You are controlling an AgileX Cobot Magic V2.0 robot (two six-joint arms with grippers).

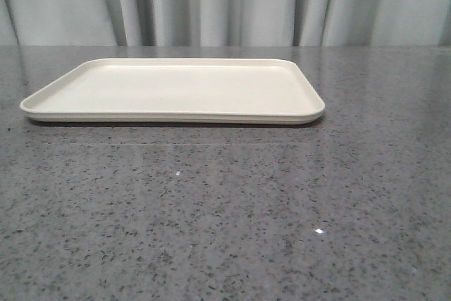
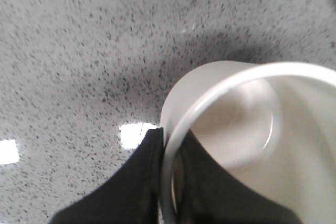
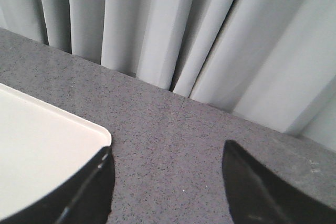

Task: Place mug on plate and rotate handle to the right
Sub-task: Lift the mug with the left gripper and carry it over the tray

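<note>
Left claw pinches the mug rim above the bench; right claw gapes beside the plate.

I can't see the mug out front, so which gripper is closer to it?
Left. The left gripper has its fingers pinched over the mug rim. The right gripper hangs open by a corner of the plate, no mug in its view.

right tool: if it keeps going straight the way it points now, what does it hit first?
Probably the bare table. The right tool is open and empty, and only gray tabletop shows between its fingers, with the curtain beyond. The plate's corner sits beside one finger, outside the gap. Depth is unclear.
</note>
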